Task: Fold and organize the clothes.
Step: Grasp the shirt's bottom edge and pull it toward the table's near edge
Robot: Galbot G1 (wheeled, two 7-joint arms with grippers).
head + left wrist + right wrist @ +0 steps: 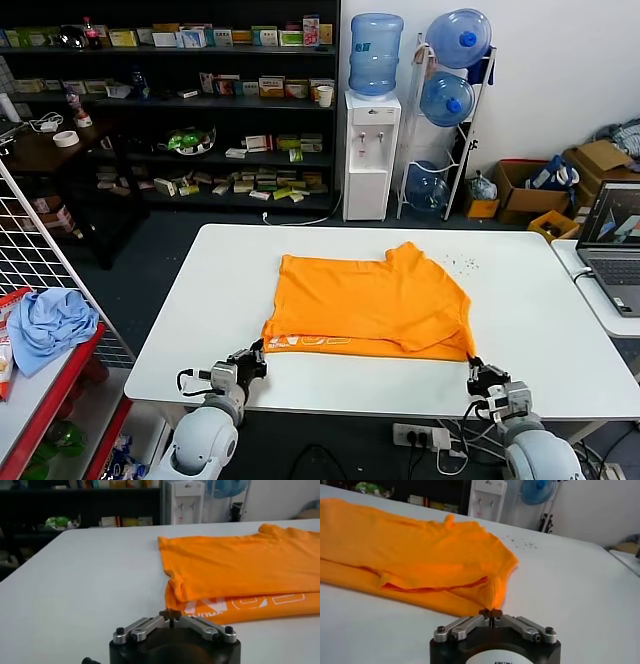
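Note:
The clothes are one orange T-shirt (370, 295) lying folded across the middle of the white table (540, 320), its upper layer laid over a lower layer with white lettering (310, 340) along the near edge. My left gripper (258, 352) sits at the shirt's near left corner. In the left wrist view it (170, 614) is shut, with a bit of the orange T-shirt (240, 570) pinched at its tips. At the near right corner my right gripper (473, 366) is also shut; in the right wrist view it (490, 614) pinches the T-shirt (420, 555), the cloth pulled up into a peak.
A laptop (615, 235) stands on a side table to the right. To the left, a light blue cloth (50, 320) lies on a red shelf beside a wire rack. A water dispenser (371, 150) and stocked shelves stand beyond the table.

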